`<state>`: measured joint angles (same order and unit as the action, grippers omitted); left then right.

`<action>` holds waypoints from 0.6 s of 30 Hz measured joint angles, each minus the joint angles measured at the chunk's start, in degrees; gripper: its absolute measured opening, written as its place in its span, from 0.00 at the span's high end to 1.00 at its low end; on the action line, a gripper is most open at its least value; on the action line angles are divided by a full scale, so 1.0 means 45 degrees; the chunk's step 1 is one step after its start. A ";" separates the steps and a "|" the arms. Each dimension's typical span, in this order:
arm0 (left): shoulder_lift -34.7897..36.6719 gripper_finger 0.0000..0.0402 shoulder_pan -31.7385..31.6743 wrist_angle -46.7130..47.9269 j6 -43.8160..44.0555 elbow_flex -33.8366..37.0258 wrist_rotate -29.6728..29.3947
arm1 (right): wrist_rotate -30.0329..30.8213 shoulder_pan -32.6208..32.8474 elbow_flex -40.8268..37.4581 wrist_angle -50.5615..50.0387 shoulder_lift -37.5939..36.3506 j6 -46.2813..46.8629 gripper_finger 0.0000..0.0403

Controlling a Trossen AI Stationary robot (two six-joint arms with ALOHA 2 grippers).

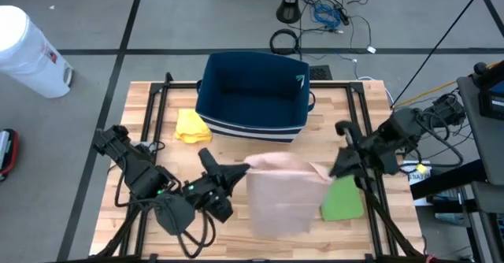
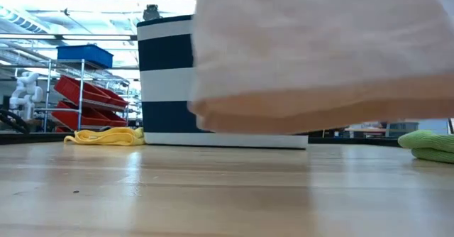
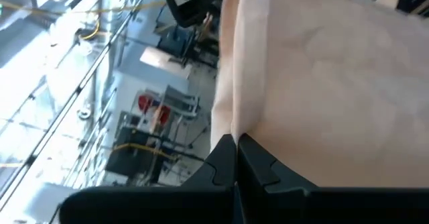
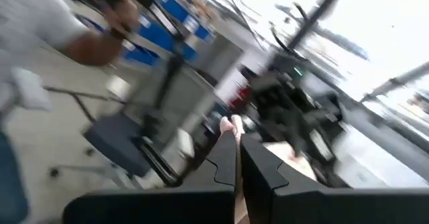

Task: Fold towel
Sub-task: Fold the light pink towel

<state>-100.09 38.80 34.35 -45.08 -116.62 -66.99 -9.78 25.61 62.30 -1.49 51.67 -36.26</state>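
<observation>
Both grippers, left (image 1: 240, 169) and right (image 1: 335, 171), have their fingers pinched on the towel (image 1: 283, 196) corners, so they should lower it evenly onto the desk (image 1: 157, 137)

Towel (image 1: 285, 196) hangs between both pincers, before the bin (image 1: 253, 96), cloths (image 1: 191, 126) flanking

Both arms reach inward over the table, left pincer (image 1: 240, 170) and right pincer (image 1: 335, 171) clamped tight.

Navy striped bin (image 1: 253, 98) on wooden table (image 1: 157, 121), yellow cloth (image 1: 191, 126) beside it, green cloth (image 1: 342, 200), white canister (image 1: 27, 52)
</observation>
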 joint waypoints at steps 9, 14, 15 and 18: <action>0.0000 1.00 -0.1117 0.0864 0.0564 0.0000 -0.0022 | 0.0509 -0.1113 0.0000 -0.0890 -0.0083 0.0113 1.00; 0.0000 1.00 -0.1866 0.1273 0.0612 0.0000 -0.0034 | 0.0549 -0.1924 0.0000 -0.1136 -0.0273 -0.0426 1.00; 0.0000 1.00 -0.1940 0.1277 0.0621 0.0000 -0.0036 | 0.0511 -0.2043 0.0000 -0.1147 -0.0339 -0.0510 1.00; 0.0000 1.00 -0.1803 0.1254 0.0809 0.0000 -0.0034 | 0.0030 -0.2209 0.0000 -0.1160 -0.0557 -0.0226 1.00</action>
<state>-100.09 30.69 39.99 -41.44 -116.62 -67.14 -9.65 15.67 62.30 -6.72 49.16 -37.28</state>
